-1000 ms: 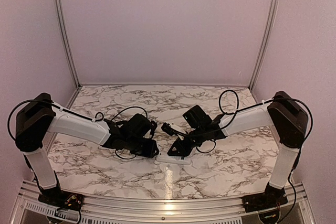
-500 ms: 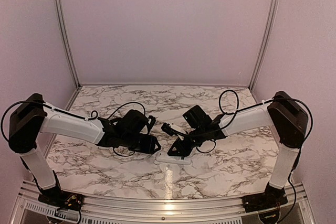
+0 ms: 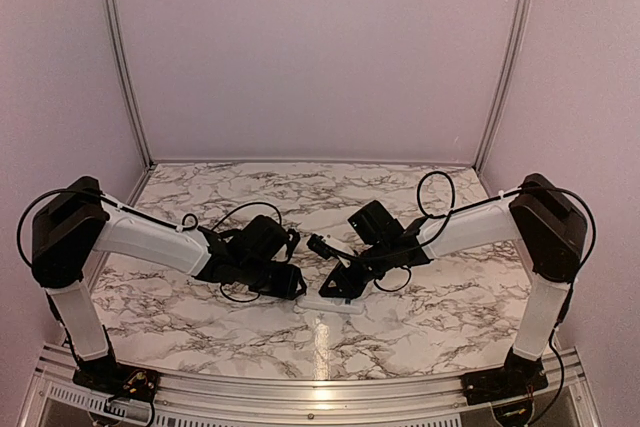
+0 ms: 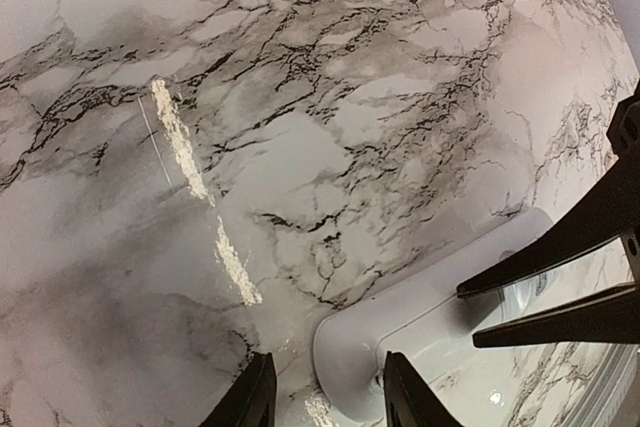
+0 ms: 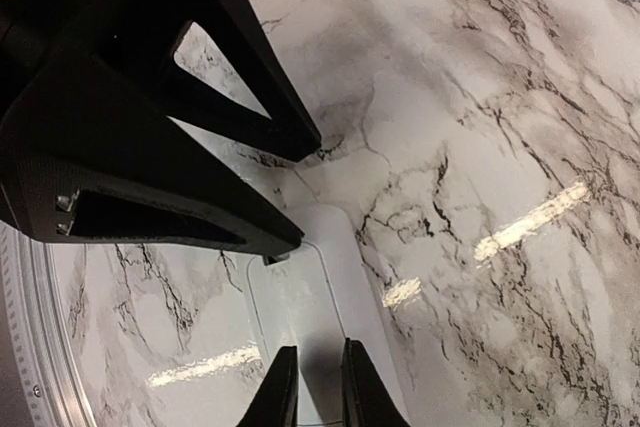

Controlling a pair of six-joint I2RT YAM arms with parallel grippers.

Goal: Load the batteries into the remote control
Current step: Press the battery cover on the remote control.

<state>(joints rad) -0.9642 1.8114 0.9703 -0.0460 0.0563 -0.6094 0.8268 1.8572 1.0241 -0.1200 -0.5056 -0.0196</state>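
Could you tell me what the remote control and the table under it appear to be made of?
The remote control looks like smooth white plastic: one even colour, rounded edges, a soft sheen. The table shows a grey-veined marble pattern with sharp light reflections, so its finish is glossy; whether it is real stone or a printed laminate cannot be told.
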